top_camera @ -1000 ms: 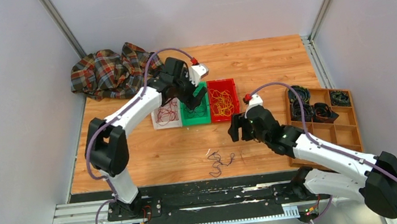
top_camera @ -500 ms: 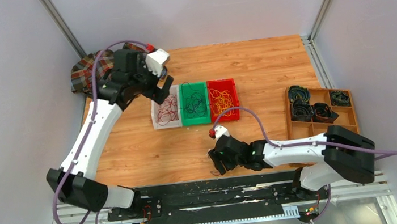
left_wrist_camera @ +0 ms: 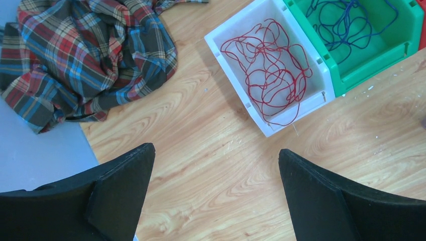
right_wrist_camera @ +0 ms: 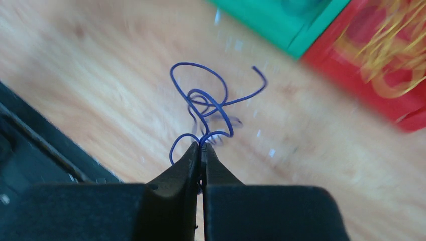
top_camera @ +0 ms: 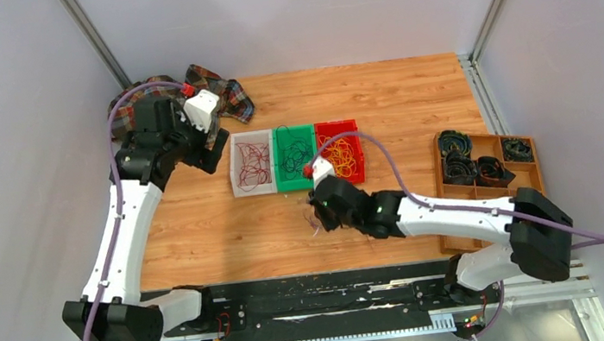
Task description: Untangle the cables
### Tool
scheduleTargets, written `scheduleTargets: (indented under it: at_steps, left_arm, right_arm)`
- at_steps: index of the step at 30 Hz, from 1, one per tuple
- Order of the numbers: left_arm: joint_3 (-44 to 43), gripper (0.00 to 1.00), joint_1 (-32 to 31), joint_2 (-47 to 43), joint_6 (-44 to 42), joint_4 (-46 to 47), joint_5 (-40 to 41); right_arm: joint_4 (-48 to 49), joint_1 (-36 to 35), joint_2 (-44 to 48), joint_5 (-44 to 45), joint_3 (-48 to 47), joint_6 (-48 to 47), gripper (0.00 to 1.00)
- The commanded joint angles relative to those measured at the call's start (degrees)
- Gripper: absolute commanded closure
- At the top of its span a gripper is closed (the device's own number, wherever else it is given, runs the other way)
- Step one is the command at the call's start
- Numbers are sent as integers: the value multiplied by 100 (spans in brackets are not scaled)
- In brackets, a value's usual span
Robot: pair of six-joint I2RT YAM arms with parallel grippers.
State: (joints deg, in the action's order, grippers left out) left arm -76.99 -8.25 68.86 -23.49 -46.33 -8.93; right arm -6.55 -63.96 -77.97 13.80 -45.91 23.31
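The right fingers (right_wrist_camera: 202, 148) are pinched tight on a thin blue-purple cable (right_wrist_camera: 200, 96), gripping it at one loop. The rest of the cable curls in a small knot just beyond the tips. We see the catch made over the wooden surface (top_camera: 410, 88), near the front edge of the green bin (left_wrist_camera: 377, 63) and the red bin (right_wrist_camera: 346, 65). The wrist view is blurred, but we can tell that the knot hangs above the wood.

Across the surface, the left fingers (top_camera: 215, 152) are spread wide and hold nothing. They hover beside the white bin (left_wrist_camera: 226, 65), near a crumpled plaid cloth (left_wrist_camera: 85, 55) at the far left corner.

The three bins sit side by side, touching: white, then green, then red. A loose heap of red cables (left_wrist_camera: 266, 65) fills the white one. Dark blue cables (left_wrist_camera: 351, 20) lie in the green one and yellow cables (top_camera: 338, 155) in the red.

At the right edge we see a wooden tray (top_camera: 536, 194), with black coils (top_camera: 467, 163) in its far compartments.
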Motion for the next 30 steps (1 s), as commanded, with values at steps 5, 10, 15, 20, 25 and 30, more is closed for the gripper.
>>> scheduleTargets:
  at_steps: [5, 10, 15, 20, 25, 30]
  left_arm:
    - [238, 2, 87, 218, 350, 534, 211]
    - [235, 2, 103, 347, 495, 548, 213]
    - [213, 2, 113, 320, 457, 609, 141]
    - [184, 2, 143, 427, 464, 618, 125]
    - [202, 2, 216, 453, 497, 681, 44]
    - [199, 2, 266, 444, 448, 688, 15]
  right_arm:
    - [143, 1111, -268, -33, -1758, -891, 100]
    - [262, 1629, -1451, -210, -2969, -1125, 100]
    - [259, 1934, -2495, -209, -3819, -1239, 99]
    - [131, 1994, -3192, 2, -4289, -1285, 99]
    - [-232, 2002, -3524, 231, -4565, -1254, 69]
    - [-195, 2060, -3315, 362, -4498, -1181, 24]
